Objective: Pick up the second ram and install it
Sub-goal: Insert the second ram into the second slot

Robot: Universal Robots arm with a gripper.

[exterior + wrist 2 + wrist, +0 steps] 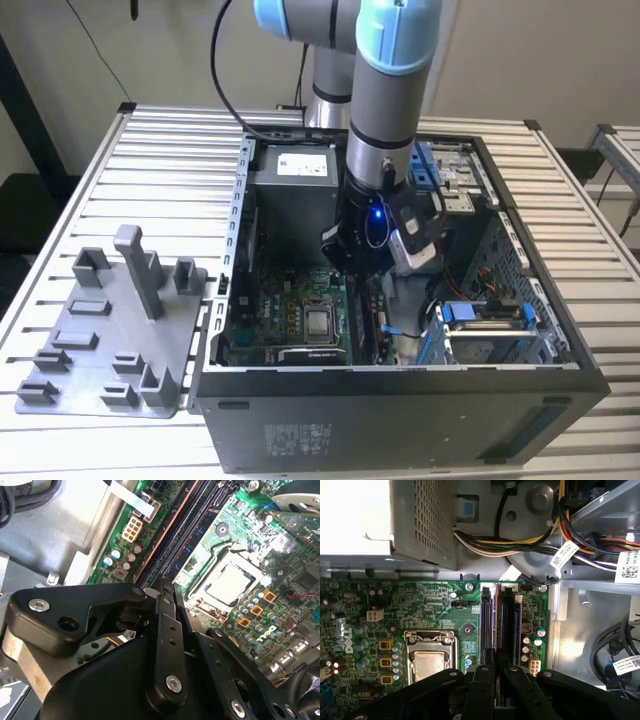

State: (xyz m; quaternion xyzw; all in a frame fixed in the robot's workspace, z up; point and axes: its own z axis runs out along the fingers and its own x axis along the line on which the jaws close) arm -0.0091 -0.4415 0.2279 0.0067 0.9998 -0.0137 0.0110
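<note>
1. Nearest you in both wrist views are the black links of the gripper (167, 591) (496, 656). They fan out from the wrist and meet in a narrow point over the board (435, 610).
2. Your fingers (489, 672) are drawn almost together, with only a thin gap between them. They pinch a thin strip that stands on edge.
3. That strip is the ram (495, 622) (163, 538). It is dark with a reddish-brown edge and runs straight out from the fingertips along the slots (510, 620). It stands over the slot nearer the socket (429, 655). You cannot tell whether it is seated or merely resting on top. The part of it under the gripper is hidden.
4. The slots lie beside the socket, near the board's edge. Past that edge is the case's bare metal floor, crossed by cables (520, 542).
5. In the exterior view your arm (385, 100) comes down nearly upright into the open case (400, 400), and the wrist is above the rim. The gripper (362, 272) points down at the board, just to the exterior view's right of the socket (320, 322). A blue light glows on the wrist.
6. The power supply (300, 175) sits at the far end of the case, behind the arm.
7. The grey tray (105, 330) lies on the slatted table (150, 160) to the exterior view's left of the case, close to its side. It is well apart from the gripper.
</note>
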